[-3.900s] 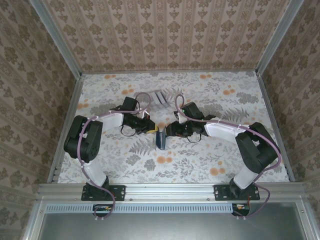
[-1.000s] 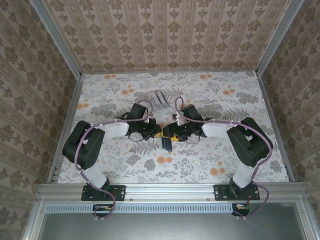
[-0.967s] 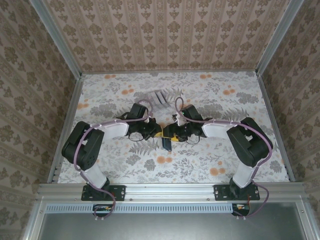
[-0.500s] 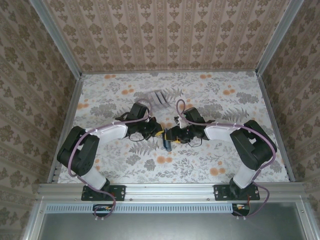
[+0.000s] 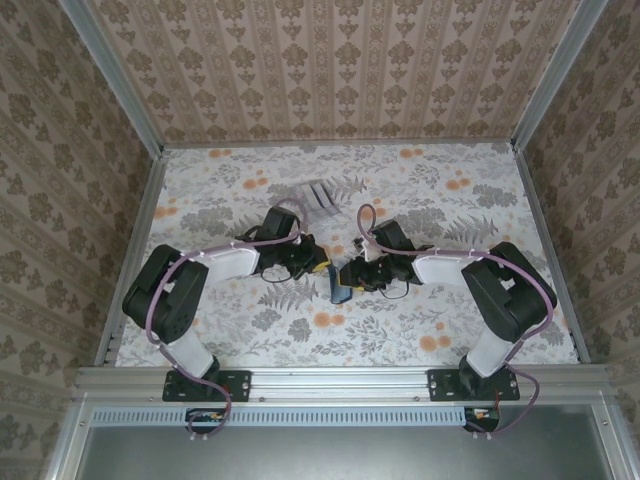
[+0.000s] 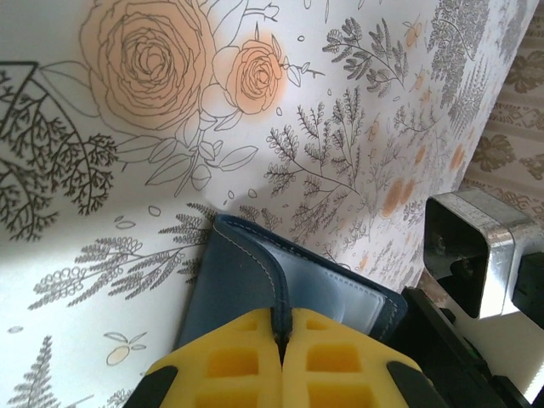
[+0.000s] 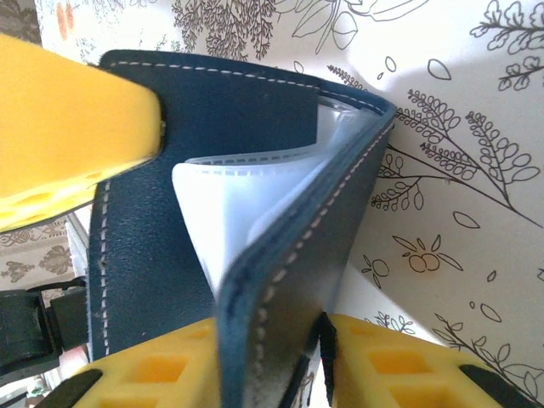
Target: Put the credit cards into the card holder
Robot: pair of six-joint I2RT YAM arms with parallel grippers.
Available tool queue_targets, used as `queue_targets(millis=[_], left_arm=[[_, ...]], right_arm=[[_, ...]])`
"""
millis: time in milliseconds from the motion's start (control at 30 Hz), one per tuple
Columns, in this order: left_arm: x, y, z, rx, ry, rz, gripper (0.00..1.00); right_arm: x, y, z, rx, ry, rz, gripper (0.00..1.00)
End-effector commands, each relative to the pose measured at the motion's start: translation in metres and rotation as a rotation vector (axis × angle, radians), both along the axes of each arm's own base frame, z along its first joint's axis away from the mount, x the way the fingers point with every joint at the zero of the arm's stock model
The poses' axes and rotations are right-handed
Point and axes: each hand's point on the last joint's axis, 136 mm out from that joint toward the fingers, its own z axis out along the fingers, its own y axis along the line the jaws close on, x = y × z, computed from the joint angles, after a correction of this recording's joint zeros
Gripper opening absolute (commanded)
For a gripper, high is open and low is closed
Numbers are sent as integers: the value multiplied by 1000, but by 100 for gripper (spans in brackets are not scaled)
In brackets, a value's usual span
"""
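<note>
The right gripper [image 7: 272, 361] straddles one navy cover of the card holder [image 7: 221, 110], with a yellow pad on each side of it. One pad touches the leather and a thin dark slit shows beside the other (so I cannot tell whether it truly clamps). Just past those pads the holder is spread open, its clear pockets [image 7: 229, 200] fanned between the two covers. The left gripper [image 6: 280, 336] has its jaws pressed together on the stitched edge of the other cover. In the overhead view the holder sits between the two grippers, touching both, above the floral table [image 5: 420, 330]. Beyond both grippers, well apart from them, stands a pale slotted rack [image 5: 320, 193].
</note>
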Motion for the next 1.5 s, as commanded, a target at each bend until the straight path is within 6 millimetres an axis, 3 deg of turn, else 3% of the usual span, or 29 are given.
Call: queue_targets(millis=[0, 200, 500, 600, 833, 1267, 1467], left_arm=[[-4, 3, -20, 4, 0, -32, 0], [-6, 4, -33, 5, 3, -76, 0], [-3, 11, -35, 13, -8, -74, 0], [-4, 11, -37, 13, -6, -76, 0], [-2, 9, -35, 1, -8, -80, 0], [-1, -7, -12, -88, 0, -68, 0], [-3, -17, -9, -120, 16, -62, 0]], right_arm=[[0, 2, 13, 38, -26, 3, 35], [4, -2, 22, 47, -50, -15, 40], [5, -6, 17, 41, -43, -27, 42], [5, -5, 19, 57, -51, -23, 51], [6, -4, 15, 56, -43, -22, 46], [3, 2, 0, 18, -41, 29, 77], [5, 5, -4, -13, -48, 36, 77]])
